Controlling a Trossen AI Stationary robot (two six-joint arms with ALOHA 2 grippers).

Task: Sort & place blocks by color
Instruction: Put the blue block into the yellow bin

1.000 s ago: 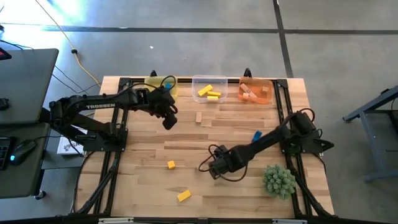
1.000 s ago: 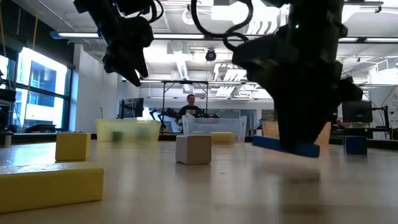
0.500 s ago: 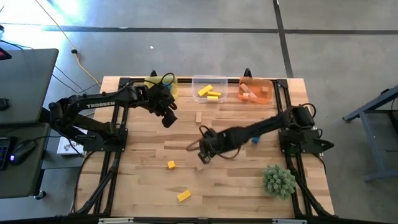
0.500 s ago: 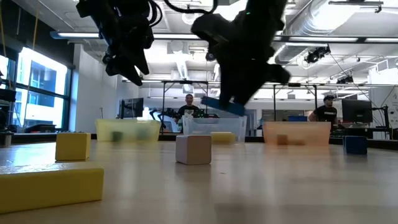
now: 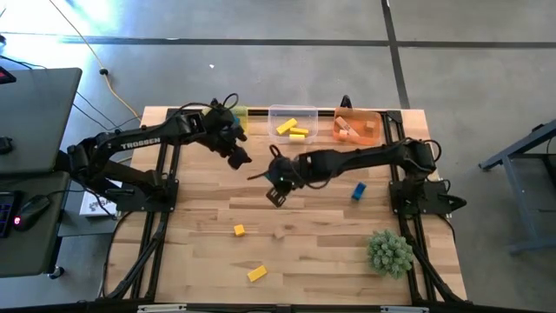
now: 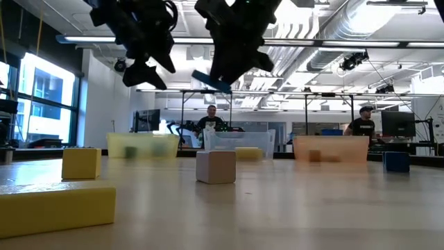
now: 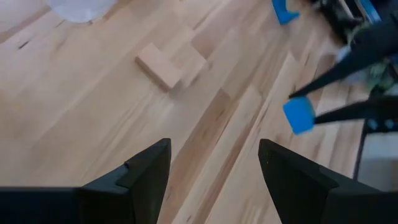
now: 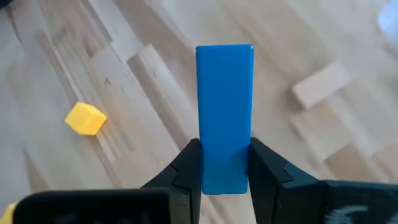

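- Left gripper (image 5: 241, 157) hung above the far-left part of the table (image 5: 330, 261), just in front of the yellow bin (image 5: 228, 118); its fingers (image 7: 146, 177) stood apart with nothing between them.
- Yellow cube (image 5: 239, 230) lay on the near-left of the table; a yellow bar (image 5: 256, 274) lay nearer still, close to the front edge. Both were apart from either gripper.
- Right gripper (image 5: 276, 184) reached across to the table's middle, raised clear of the surface in the low view; fingers clamped on a blue bar (image 8: 224, 115), which stuck out past the fingertips.
- Plain wood block (image 6: 216, 167) rested on the table near the held bar, beneath the right arm's reach; not touched.
- Clear bin (image 5: 293, 124) at the far edge, centre, held yellow blocks (image 5: 293, 129).
- Orange bin (image 5: 357, 126), to its right, held light wood pieces (image 5: 350, 130).
- Blue cube (image 5: 357, 190) sat on the table right of centre, beside the right arm.
- Green plant ball (image 5: 389, 252) sat at the near right.
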